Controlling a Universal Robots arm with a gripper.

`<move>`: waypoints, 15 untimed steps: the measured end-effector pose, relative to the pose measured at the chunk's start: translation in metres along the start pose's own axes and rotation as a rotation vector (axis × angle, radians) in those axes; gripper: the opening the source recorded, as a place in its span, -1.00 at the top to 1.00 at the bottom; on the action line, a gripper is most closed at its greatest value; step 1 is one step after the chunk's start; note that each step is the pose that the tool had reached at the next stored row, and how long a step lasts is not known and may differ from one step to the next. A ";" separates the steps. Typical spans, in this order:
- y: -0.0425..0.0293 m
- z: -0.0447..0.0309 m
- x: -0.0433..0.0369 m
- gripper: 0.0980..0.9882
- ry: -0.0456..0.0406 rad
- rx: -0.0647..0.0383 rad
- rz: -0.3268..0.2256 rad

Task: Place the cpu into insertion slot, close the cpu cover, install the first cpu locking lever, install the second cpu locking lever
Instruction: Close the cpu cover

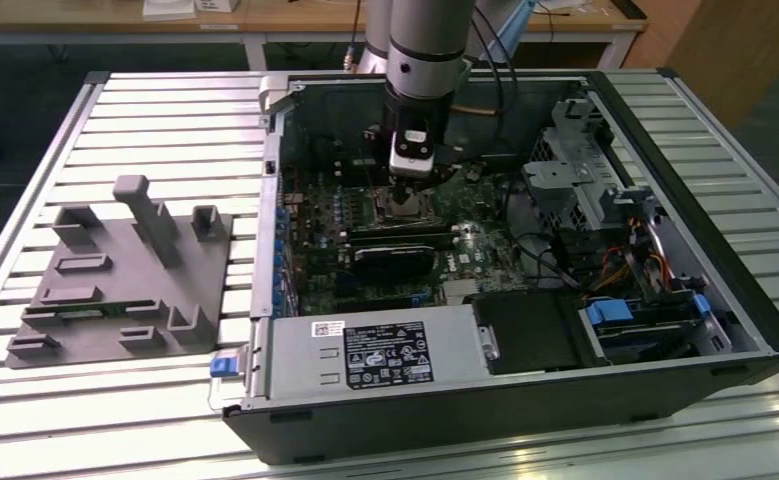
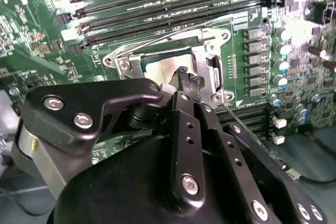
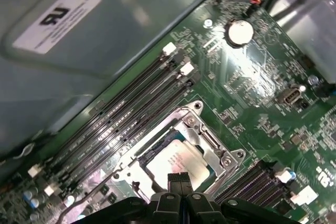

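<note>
Black gripper, fingers shut together and empty, hung low over the green motherboard.
The small silvery-tan square cpu lay under the thin silvery metal cpu cover, which the gripper perhaps touched. Pressing squarely on the frame, not the chip, looked wisest.

desk: carries it all; we see the fixture block on the exterior view's left and the case on the exterior view's right, near each other but apart.
case: on its side, open face up; motherboard on its floor.
power supply: inside the case at the near end in the exterior view, in front of the motherboard.
drive cage: inside the case, on the exterior view's right of the motherboard.
socket: mid-board, between two banks of memory slots.
cpu: in the socket.
cpu cover: down over the cpu; we see the cpu through its window.
hand: directly above the socket, tips over the window; we can't tell contact.
</note>
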State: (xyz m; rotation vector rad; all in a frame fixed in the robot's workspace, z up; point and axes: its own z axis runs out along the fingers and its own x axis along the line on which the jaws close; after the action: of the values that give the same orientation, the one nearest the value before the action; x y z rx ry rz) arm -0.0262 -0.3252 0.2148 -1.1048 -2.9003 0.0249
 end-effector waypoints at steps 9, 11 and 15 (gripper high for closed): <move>0.0000 0.0001 0.0000 0.98 -0.0036 0.004 -0.125; 0.0000 0.0001 0.0000 0.98 -0.0043 0.004 -0.151; 0.0000 0.0001 0.0000 0.98 -0.0058 0.006 -0.203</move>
State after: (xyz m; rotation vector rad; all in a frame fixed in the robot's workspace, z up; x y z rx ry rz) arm -0.0262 -0.3252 0.2147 -0.8051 -2.9992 0.0307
